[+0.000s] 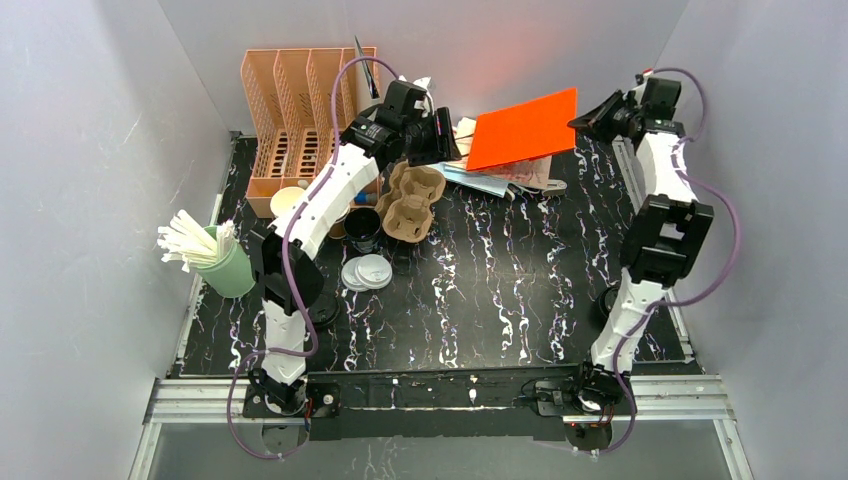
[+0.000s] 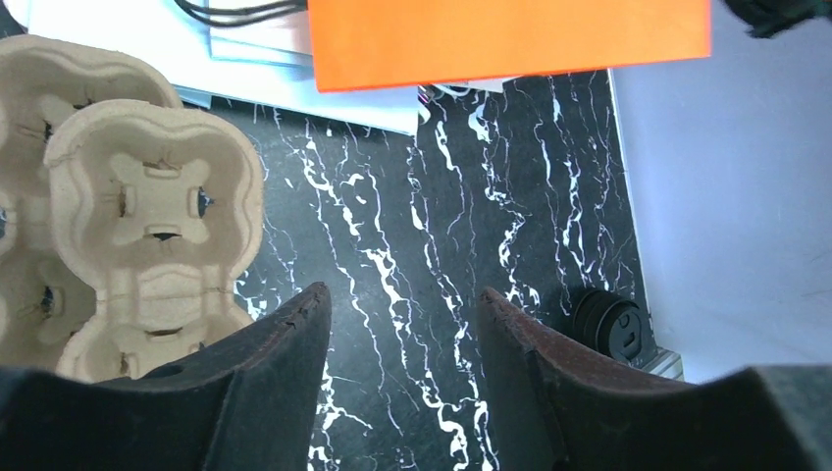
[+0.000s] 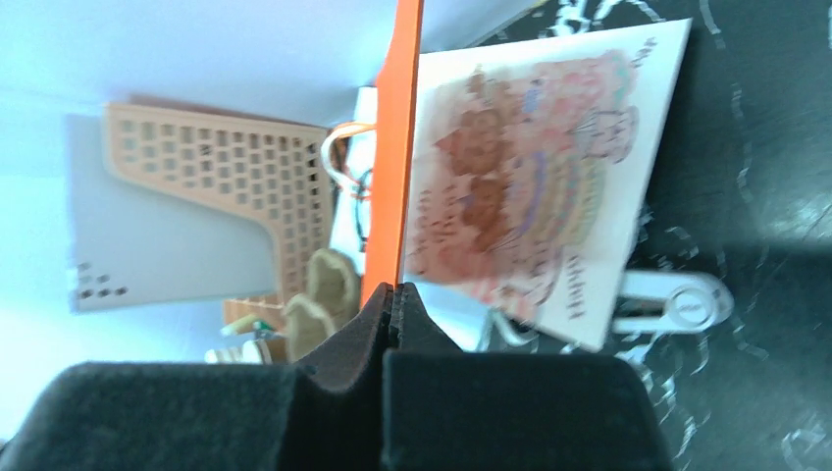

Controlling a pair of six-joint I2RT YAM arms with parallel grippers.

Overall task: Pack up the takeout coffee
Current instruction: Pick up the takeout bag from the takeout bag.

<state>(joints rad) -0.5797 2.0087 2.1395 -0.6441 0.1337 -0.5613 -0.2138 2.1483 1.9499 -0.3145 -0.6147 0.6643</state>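
Note:
The brown kraft cup [image 1: 288, 203], white inside, stands at the back left beside the peach organizer, partly hidden by my left arm. A pulp cup carrier [image 1: 410, 200] lies just right of it and also shows in the left wrist view [image 2: 128, 216]. My left gripper [image 1: 443, 135] is open and empty, held above the table behind and to the right of the carrier; its jaws frame bare marbled table [image 2: 402, 304]. My right gripper [image 1: 590, 120] at the back right is shut on the edge of an orange sheet [image 1: 523, 128], which it holds lifted [image 3: 397, 147].
A black cup [image 1: 362, 230] and white lids [image 1: 367, 272] sit in front of the carrier. A green cup of white sticks [image 1: 225, 265] stands at the left edge. Papers [image 1: 510, 175] lie under the orange sheet. A peach organizer [image 1: 300, 110] stands at the back. A black round part [image 2: 608, 324] sits by the right wall.

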